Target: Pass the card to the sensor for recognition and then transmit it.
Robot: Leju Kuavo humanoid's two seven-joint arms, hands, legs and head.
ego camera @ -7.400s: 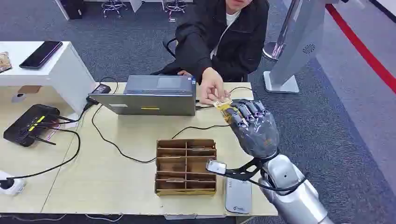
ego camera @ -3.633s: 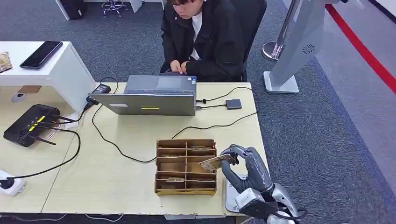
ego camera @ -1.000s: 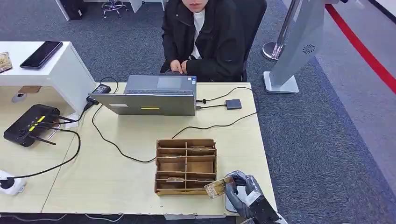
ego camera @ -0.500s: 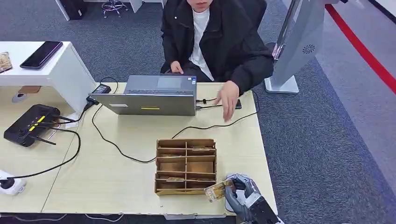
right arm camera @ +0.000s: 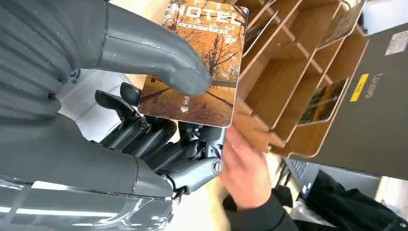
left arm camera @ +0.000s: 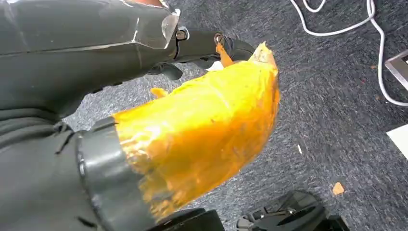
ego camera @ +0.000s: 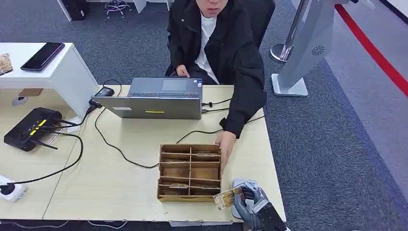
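The right hand [ego camera: 254, 208] holds the hotel card [right arm camera: 199, 62] between thumb and fingers, low at the near table edge, just above the white sensor pad [ego camera: 240, 185] and beside the wooden card organizer [ego camera: 190, 172]. The recognition step seems to be in progress; handing the card over is not yet done, though a person's hand [ego camera: 225, 144] rests at the organizer's corner. The left hand [left arm camera: 144, 96] hangs over the floor, and I cannot tell if its fingers are apart or together.

the right hand [right arm camera: 144, 130] has a grey ribbed cover, thick grey thumb and dark fingers.
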